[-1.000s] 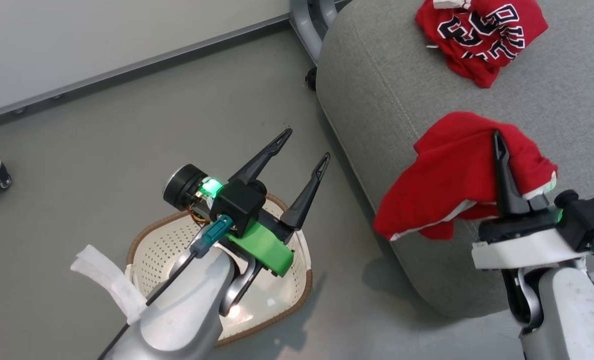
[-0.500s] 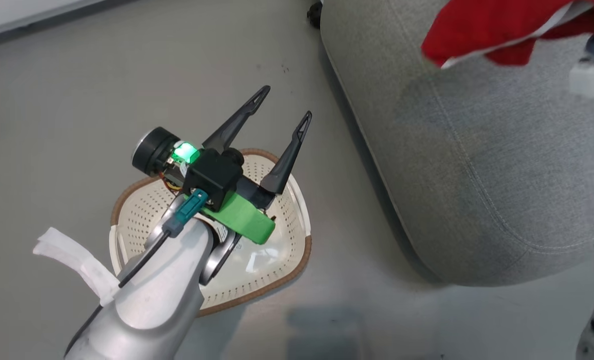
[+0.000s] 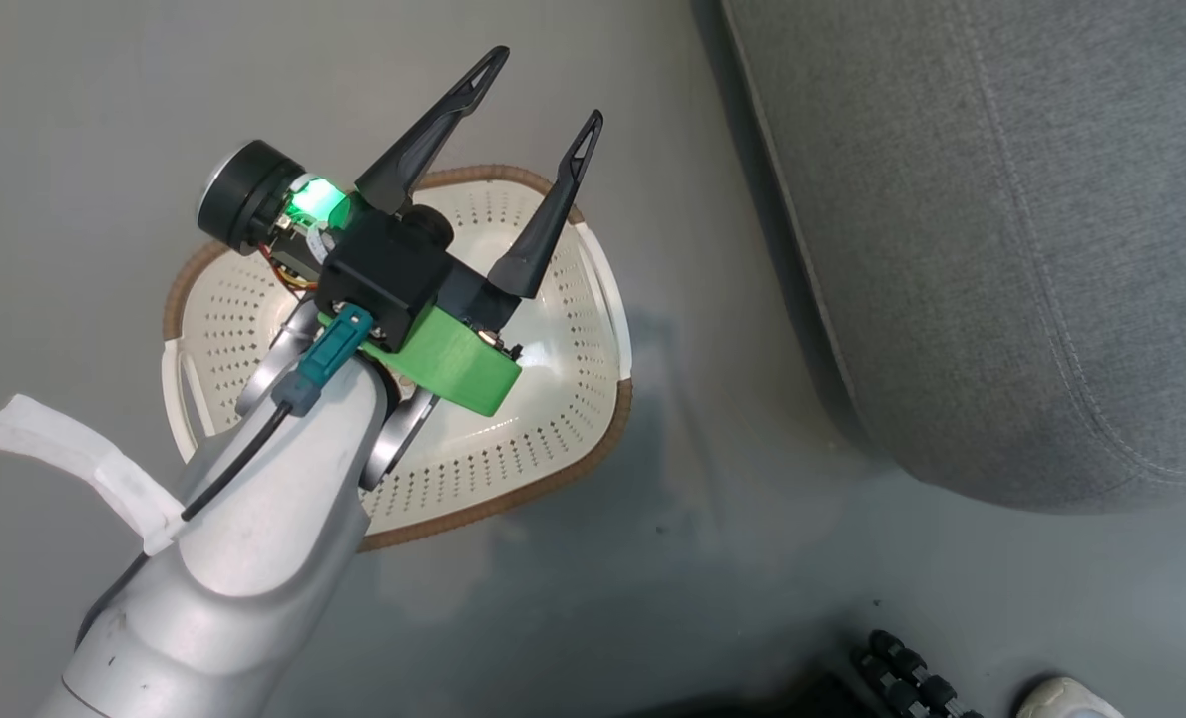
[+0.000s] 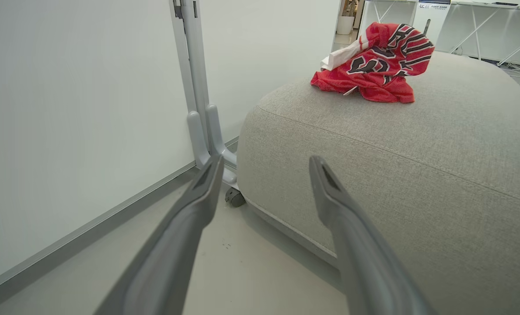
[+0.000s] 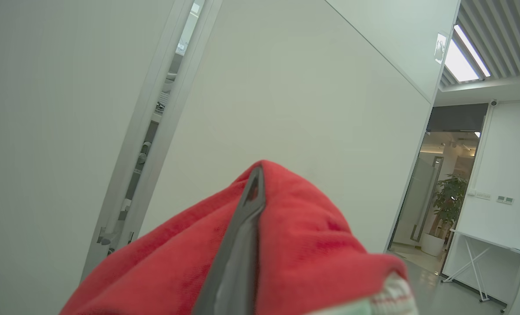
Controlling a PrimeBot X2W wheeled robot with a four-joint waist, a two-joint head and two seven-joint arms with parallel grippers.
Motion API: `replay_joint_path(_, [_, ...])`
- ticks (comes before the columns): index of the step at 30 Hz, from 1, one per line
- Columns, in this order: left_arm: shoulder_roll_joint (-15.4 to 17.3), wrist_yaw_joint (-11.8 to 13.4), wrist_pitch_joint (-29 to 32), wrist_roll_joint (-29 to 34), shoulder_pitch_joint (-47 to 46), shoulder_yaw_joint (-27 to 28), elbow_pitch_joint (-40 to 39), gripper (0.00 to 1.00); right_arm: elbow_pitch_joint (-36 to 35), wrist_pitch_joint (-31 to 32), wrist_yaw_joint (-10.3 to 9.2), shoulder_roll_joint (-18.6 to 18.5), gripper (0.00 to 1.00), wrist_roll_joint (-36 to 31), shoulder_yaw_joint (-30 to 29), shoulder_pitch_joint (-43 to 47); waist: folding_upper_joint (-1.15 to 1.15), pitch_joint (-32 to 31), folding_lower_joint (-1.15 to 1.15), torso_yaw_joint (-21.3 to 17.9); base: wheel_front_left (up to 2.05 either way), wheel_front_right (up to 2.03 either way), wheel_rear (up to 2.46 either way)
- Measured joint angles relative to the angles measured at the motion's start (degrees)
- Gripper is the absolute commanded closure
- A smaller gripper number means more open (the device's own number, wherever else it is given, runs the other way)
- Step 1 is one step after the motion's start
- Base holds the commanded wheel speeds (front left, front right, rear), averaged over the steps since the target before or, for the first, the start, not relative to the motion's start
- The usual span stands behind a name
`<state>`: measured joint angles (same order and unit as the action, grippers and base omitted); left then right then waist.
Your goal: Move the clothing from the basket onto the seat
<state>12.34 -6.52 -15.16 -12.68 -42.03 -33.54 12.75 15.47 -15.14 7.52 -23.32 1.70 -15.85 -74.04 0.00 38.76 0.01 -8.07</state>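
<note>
My left gripper [image 3: 543, 90] hangs open and empty above the cream-white basket [image 3: 565, 399], whose perforated floor looks bare where my arm does not cover it. In the left wrist view the same gripper [image 4: 266, 164] points at the light-grey seat [image 4: 395, 166], where the lettered red jersey [image 4: 373, 65] lies crumpled on top. In the right wrist view my right gripper [image 5: 254, 179] is shut on the plain red clothing [image 5: 316, 245], which drapes around both sides of its fingers [image 5: 238, 253]; white trim shows low on the right. The seat's rounded corner [image 3: 1001, 249] stands right of the basket.
A grey panel stand [image 4: 198, 87] with a caster [image 4: 235, 197] stands against the white wall just left of the seat. Grey floor surrounds the basket. A black ribbed part [image 3: 902, 668] and a pale rounded thing [image 3: 1071, 698] sit at the head view's lower right edge.
The head camera has tipped downward: the basket sits higher in its picture, and the seat's top, both garments and my right arm have slid out of it. Both grippers keep their states.
</note>
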Motion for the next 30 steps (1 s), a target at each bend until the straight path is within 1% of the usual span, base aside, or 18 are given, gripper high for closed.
replay_joint_path(2, [0.1, 0.0, 0.0, 0.2, -0.2, -0.1, 0.0, 0.00, 2.8, 0.0, 0.00, -0.5, 1.00, -0.3, -0.6, -0.6, 0.00, 1.7, 0.00, 0.2, 0.00, 0.00, 0.00])
replay_joint_path(5, [0.5, -0.1, 0.0, 0.2, -0.3, -0.1, 0.1, 0.00, 7.0, 0.0, 0.00, -0.3, 1.00, -1.7, -0.6, -0.2, 0.00, 4.1, 0.00, 0.3, 0.00, 0.00, 0.00])
replay_joint_path(8, [0.7, -0.1, 0.0, 0.2, -0.4, -0.1, 0.1, 0.00, 9.2, 0.0, 0.00, 1.4, 1.00, -2.5, -2.6, 2.2, 0.00, 6.1, 0.00, 0.4, 0.00, 0.00, 0.00])
replay_joint_path(11, [0.8, -0.2, 0.0, 0.2, -0.6, -0.1, 0.0, 0.00, 9.7, 0.0, 0.00, 2.6, 1.00, -4.1, -3.7, 5.8, 0.00, 7.4, 0.00, 0.6, 0.00, 0.00, 0.00])
replay_joint_path(14, [0.8, -0.3, 0.0, 0.2, -0.6, 0.1, 0.0, 0.00, 9.5, 0.0, 0.00, 4.0, 1.00, -4.3, -5.9, 9.0, 0.00, 8.1, 0.00, 0.8, 0.00, 0.00, 0.00])
replay_joint_path(20, [0.9, -0.3, 0.0, 0.3, -0.6, 0.4, 0.1, 0.00, 11.6, 0.0, 0.00, 5.8, 1.00, -5.1, -6.8, 13.4, 0.00, 7.9, 0.00, 0.5, 0.00, 0.00, 0.00])
replay_joint_path(24, [0.8, -0.3, 0.0, 0.3, -0.6, 0.6, 0.2, 0.00, 12.1, 0.0, 0.00, 5.9, 1.00, -5.8, -6.2, 14.2, 0.00, 7.5, -0.01, 0.7, 0.00, 0.00, 0.00])
replay_joint_path(25, [0.8, -0.3, 0.0, 0.3, -0.6, 0.7, 0.2, 0.00, 12.2, 0.0, 0.00, 6.0, 0.57, -5.8, -6.1, 14.3, 0.00, 7.4, 0.00, 0.7, 0.00, 0.00, 0.00])
replay_joint_path(26, [0.7, -0.3, 0.0, 0.3, -0.6, 0.8, 0.2, 0.00, 12.4, 0.0, 0.00, 6.2, 0.00, -5.9, -6.0, 14.5, 0.00, 7.1, 0.00, 0.7, 0.00, 0.00, 0.00])
replay_joint_path(30, [0.2, -0.3, 0.0, 0.2, 0.0, 1.6, 0.5, 0.00, 12.4, 0.0, 0.00, 6.6, 0.00, -6.2, -5.5, 16.4, 0.00, 5.5, -0.01, 0.8, 0.00, 0.00, 0.00])
